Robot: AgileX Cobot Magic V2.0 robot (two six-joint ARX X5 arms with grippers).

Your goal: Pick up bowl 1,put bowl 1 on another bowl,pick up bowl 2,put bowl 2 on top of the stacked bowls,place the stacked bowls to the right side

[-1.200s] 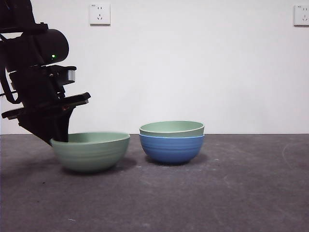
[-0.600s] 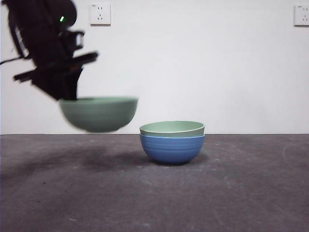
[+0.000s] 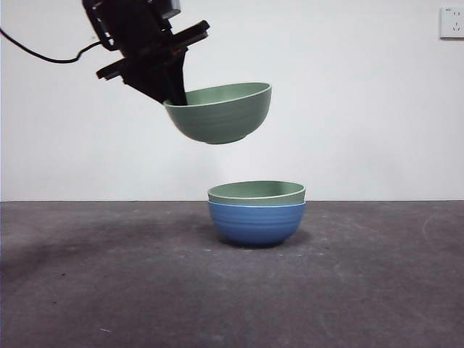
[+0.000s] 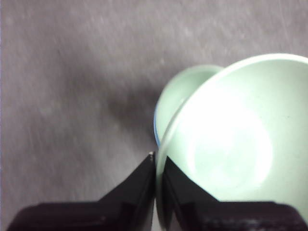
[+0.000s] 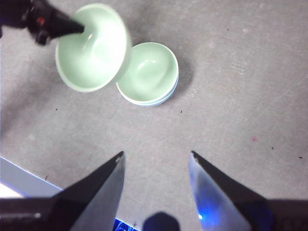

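The table [image 3: 87, 290] is dark grey and a little rough, and it fills the lower part of the front view, with a white wall [image 3: 362, 109] behind it. On this wall there is one white socket [image 3: 452, 22] at the upper corner.

The left arm [image 3: 138, 36] is large and black, and it comes into the front view from above. A thin black cable [image 3: 43, 54] hangs from it to the side edge. The left gripper [image 4: 155, 163] is clamped on the rim of bowl 2 [image 3: 220, 112], with one jaw inside the bowl and one jaw outside. This pale green ribbed bowl is in the air, well above the table, slightly tilted, and it touches nothing except the jaws. It is above the other bowls but shifted a little to one side of them (in the right wrist view the two rims partly overlap).

Under it, another bowl [image 3: 256, 223], the blue ribbed one, stands upright on the table. Bowl 1 [image 3: 257, 192], pale green with a lighter rim, sits nested inside it, and only its upper part shows over the blue rim.

The right gripper [image 5: 155, 161] has its jaws only partly open and holds nothing. It hangs high over the table, well apart from the bowls.
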